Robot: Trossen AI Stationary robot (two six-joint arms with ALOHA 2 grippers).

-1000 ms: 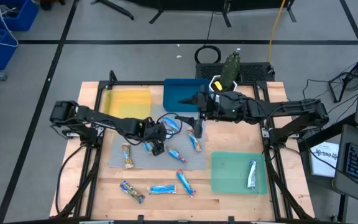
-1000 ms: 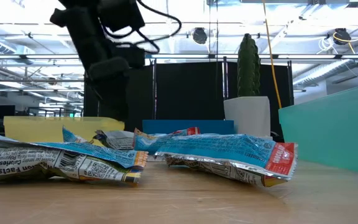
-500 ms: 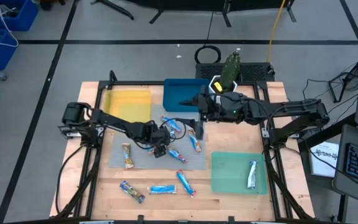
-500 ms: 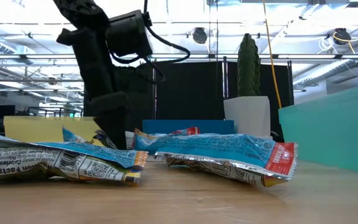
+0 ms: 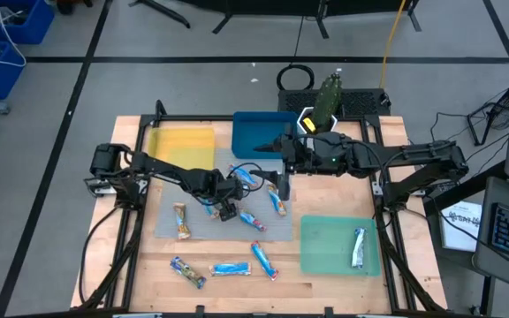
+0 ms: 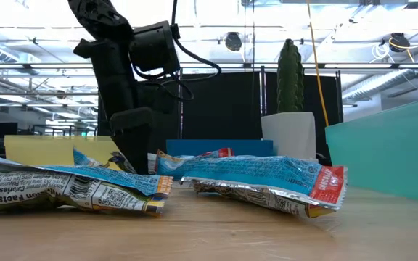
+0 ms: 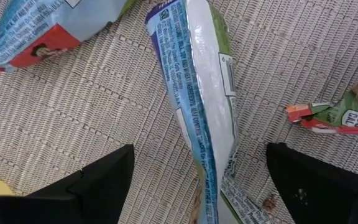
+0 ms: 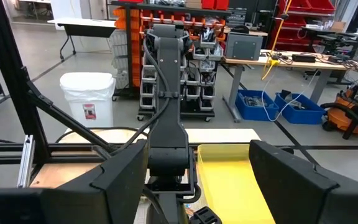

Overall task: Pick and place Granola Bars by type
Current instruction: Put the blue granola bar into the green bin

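Granola bar (image 7: 202,118) lies lengthwise between the left gripper's (image 7: 197,180) spread, empty fingers (so descend straight, then close).

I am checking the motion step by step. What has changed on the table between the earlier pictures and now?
The left gripper came down over the grey mat; it now straddles a blue-and-white granola bar with open jaws, nothing gripped yet. The right gripper stayed open above the mat. The bars and the three trays did not move.
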